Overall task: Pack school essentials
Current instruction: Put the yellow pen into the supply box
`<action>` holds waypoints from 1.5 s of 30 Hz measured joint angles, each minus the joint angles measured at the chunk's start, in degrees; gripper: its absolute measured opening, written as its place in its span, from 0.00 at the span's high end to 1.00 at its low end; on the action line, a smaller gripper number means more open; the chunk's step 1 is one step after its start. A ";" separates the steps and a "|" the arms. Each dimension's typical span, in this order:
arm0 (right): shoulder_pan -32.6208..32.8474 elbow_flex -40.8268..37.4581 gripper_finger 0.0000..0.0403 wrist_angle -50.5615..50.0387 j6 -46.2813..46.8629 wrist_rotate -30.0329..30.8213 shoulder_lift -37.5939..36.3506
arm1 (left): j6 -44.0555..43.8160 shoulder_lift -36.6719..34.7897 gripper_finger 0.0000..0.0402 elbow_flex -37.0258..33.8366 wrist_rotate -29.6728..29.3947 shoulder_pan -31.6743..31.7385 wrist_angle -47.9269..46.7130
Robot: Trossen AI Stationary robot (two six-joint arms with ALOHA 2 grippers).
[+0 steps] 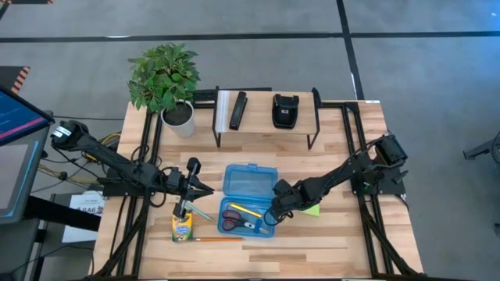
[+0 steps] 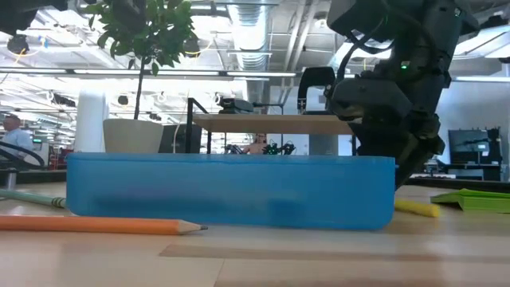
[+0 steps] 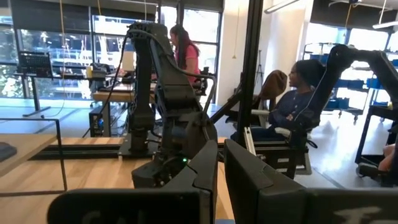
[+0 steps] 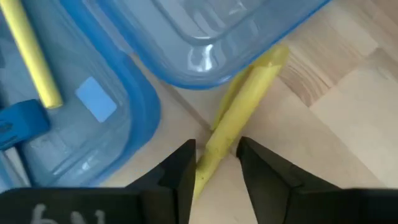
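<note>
Straddling a yellow pencil (image 4: 239, 118) on the pale wooden table (image 1: 351, 242), the right gripper (image 4: 214, 163) has a dark finger on each side of it, the pencil passing between the tips; whether the fingers already press on it cannot be told. This pencil lies on the wood just outside the open translucent blue plastic pencil case (image 1: 248, 200), its far end tucked under the case's rounded corner. Inside the case lie the red-handled scissors (image 1: 231, 219), another yellow pencil (image 1: 245, 211) and a small blue eraser (image 4: 22, 123). The lime-green sticky-note pad (image 2: 478, 198) rests flat on the table beside the right arm. The left gripper (image 1: 190, 192), fingers together and holding nothing, hovers high over the table behind the flat-lying green-yellow crayon box (image 1: 182, 227). An orange pencil (image 1: 212, 240) lies on the table near the front edge, just beside the crayon box.
</note>
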 joint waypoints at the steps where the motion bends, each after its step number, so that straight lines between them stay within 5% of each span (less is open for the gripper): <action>1: -0.02 -0.02 0.64 -0.79 0.00 -0.02 0.02 | 0.00 0.00 0.96 0.00 0.02 0.00 0.00; 17: -0.89 -0.48 0.97 -6.05 -3.92 -1.12 -3.51 | -0.04 0.00 0.96 0.02 0.04 0.00 -0.28; 36: -1.57 -0.33 0.97 -13.38 -2.05 4.49 -15.86 | -0.20 0.00 0.96 0.04 0.07 -0.01 -0.59; 45: -1.58 0.06 0.97 8.18 -15.42 4.08 -15.51 | 0.81 -1.50 0.96 0.04 0.21 -0.02 -2.12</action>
